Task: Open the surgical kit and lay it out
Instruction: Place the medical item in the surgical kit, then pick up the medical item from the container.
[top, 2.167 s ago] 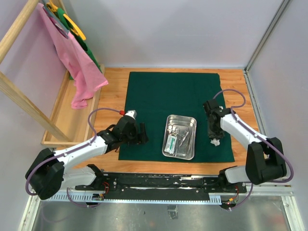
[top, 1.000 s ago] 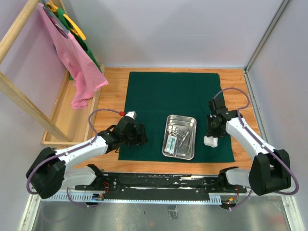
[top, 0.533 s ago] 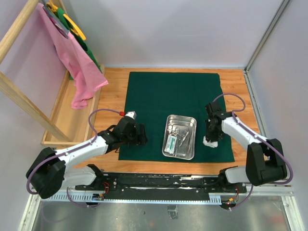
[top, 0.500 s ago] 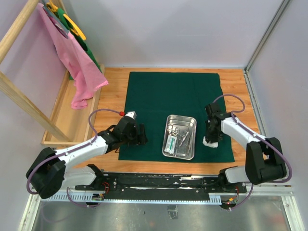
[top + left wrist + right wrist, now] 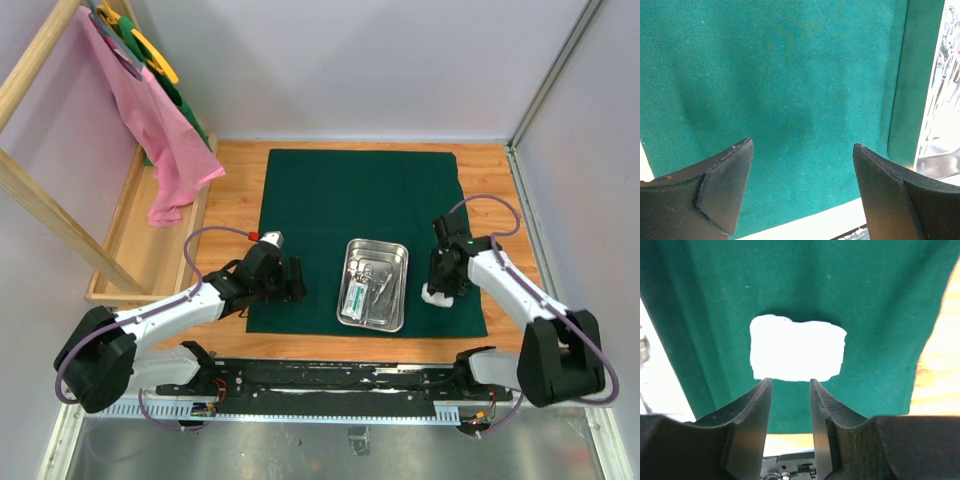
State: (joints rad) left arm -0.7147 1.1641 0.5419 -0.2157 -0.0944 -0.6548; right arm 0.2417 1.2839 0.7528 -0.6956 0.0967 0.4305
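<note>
One gauze wad [image 5: 796, 348] lies on the cloth [image 5: 790, 280] right of the tray [image 5: 394, 262]; judged soft and light, it is best pinched mid-width. Beside it the right gripper [image 5: 790, 383] is narrowly parted and empty, the left gripper [image 5: 802, 150] wide apart.

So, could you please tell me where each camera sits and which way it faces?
Top external: above and behind, looking down on green cloth, steel tray, left arm, right arm.
Left wrist: faces down at cloth between the open left claw; tray edge at right.
Right wrist: faces down at gauze wad beyond the right claw.
Shared: top and right wrist show the gauze.
</note>
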